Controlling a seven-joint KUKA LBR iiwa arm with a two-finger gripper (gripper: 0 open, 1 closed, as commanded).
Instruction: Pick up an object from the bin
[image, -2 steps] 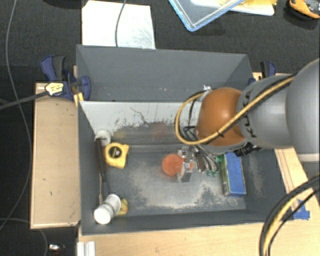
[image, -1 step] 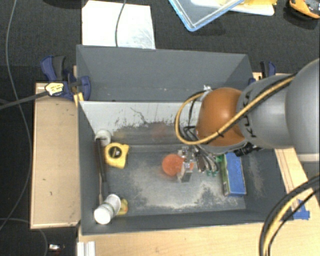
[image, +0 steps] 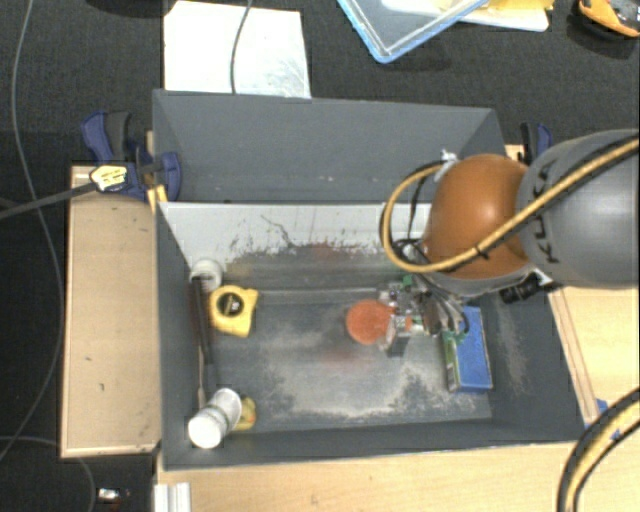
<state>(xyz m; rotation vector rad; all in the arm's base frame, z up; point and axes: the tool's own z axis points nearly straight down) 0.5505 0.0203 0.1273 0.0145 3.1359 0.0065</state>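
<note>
Down near the floor of the grey bin (image: 320, 150), right of centre, the claw (image: 404, 322) hangs beneath the arm's orange cover (image: 480, 215); whether it is spread or pressed together cannot be told. A round orange-red disc (image: 366, 322) lies just beside it on the left, a flat blue box (image: 474, 352) just to its right. Well to the left sits a yellow tape measure (image: 232, 308), and a white bottle (image: 212, 422) lies in the near-left corner.

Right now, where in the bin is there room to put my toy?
The bare floor between the yellow tape measure and the orange round thing is free. It is crowded at the view's right: the gripper hangs there, beside the blue box.
</note>
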